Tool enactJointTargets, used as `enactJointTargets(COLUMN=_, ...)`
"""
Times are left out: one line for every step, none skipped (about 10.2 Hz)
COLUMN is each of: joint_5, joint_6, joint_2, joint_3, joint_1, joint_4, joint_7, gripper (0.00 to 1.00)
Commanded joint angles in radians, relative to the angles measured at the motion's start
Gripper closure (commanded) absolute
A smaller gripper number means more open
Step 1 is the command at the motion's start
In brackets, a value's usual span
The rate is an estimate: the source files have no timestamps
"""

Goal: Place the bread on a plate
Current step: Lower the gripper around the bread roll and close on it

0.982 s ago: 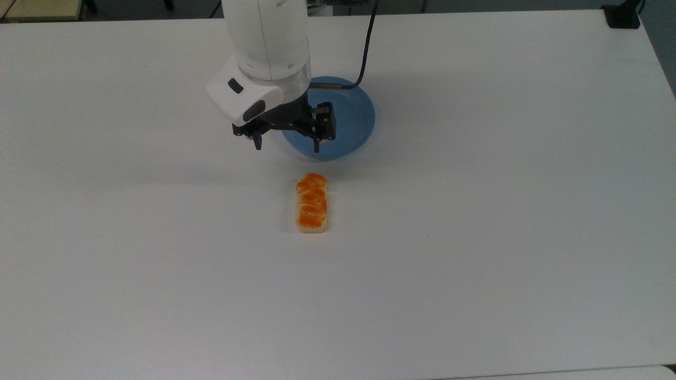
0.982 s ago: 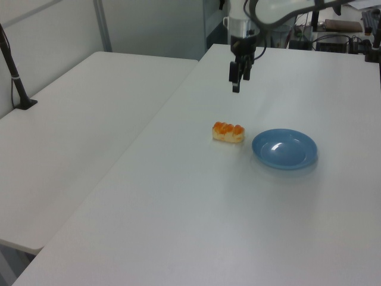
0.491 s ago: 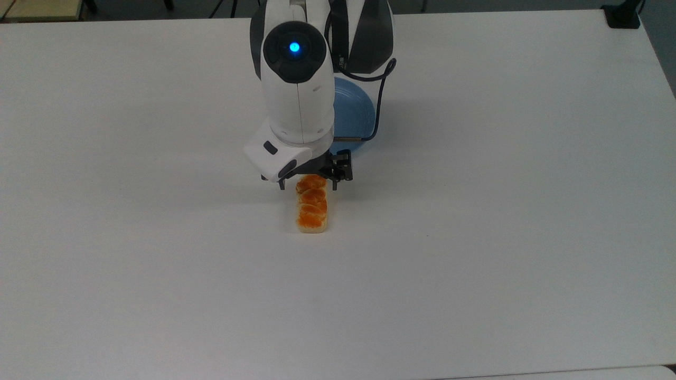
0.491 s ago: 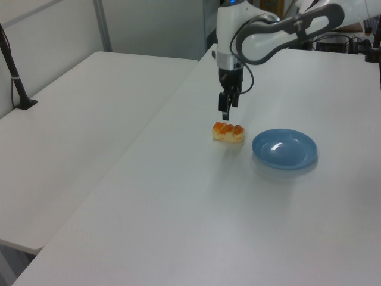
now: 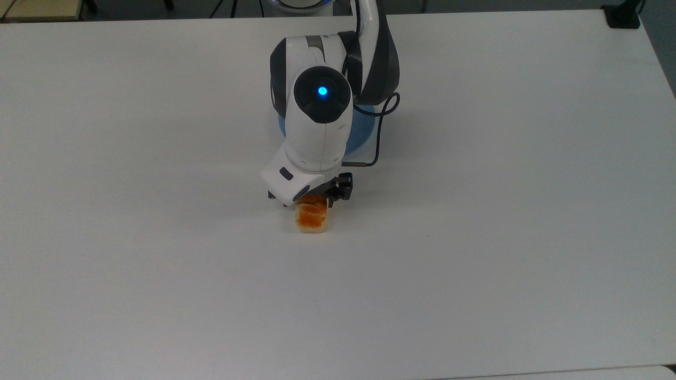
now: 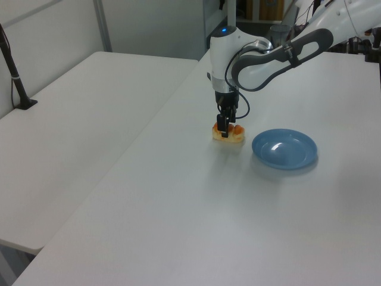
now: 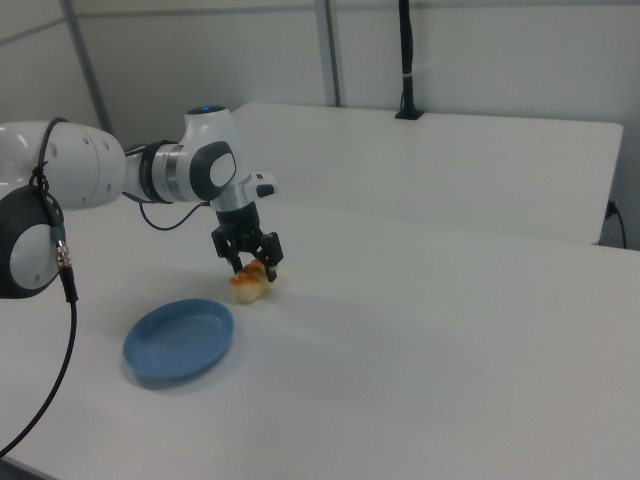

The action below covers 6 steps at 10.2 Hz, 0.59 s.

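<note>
Right now the gripper [image 7: 254, 262] is hanging low over the bread [image 5: 312, 218], with its fingers parted and standing on either side of the loaf's middle; nothing is being held yet. The bread is lying flat on the white desk [image 5: 501, 211], just beside the plate but not touching it, its long axis pointing toward the plate in the top view. In the right view the black fingers [image 7: 272, 255] are straddling the bread [image 7: 248, 283] across its narrow width, which looks like the sensible way to take it.

To do this grasp well, the gripper is probably needing to sink a little further so the pads are meeting the pale sides rather than the lumpy glazed top, and it is already roughly centred along the loaf rather than sitting at one end, which helps, since an end grip may let the far end droop or swing during the lift. Closing should be gentle and even, so the bread is not being pushed sideways across the smooth desk. After that, a straight lift and a short carry over the raised rim should be enough.

The plate is sitting empty, its glossy blue bowl [image 7: 180, 340] showing nothing inside in the left and right views; in the top view the arm [image 5: 322, 121] is covering most of it.
</note>
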Motion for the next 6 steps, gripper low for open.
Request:
enactJointTargets(joint_5=-0.014, joint_6=0.069, joint_2=0.020, joint_3=-0.011, joint_1=0.015, joint_4=0.005, joint_7=0.091, gripper=0.25)
enactJointTargets(joint_5=-0.017, joint_6=0.083, joint_2=0.029, joint_3=-0.011, joint_1=0.016, joint_4=0.003, joint_7=0.104, gripper=0.37)
enactJointTargets(joint_5=-0.017, joint_6=0.081, joint_2=0.030, joint_3=-0.011, joint_1=0.016, joint_4=0.002, joint_7=0.099, gripper=0.40)
enactJointTargets(joint_5=-0.017, joint_6=0.081, joint_2=0.026, joint_3=-0.011, joint_1=0.016, joint_4=0.003, joint_7=0.094, gripper=0.40)
enactJointTargets(joint_5=-0.015, joint_6=0.080, joint_2=0.025, joint_3=-0.011, joint_1=0.016, joint_4=0.005, joint_7=0.094, gripper=0.40)
enactJointTargets(joint_5=-0.015, joint_6=0.080, joint_2=0.025, joint_3=-0.011, joint_1=0.016, joint_4=0.003, joint_7=0.094, gripper=0.36)
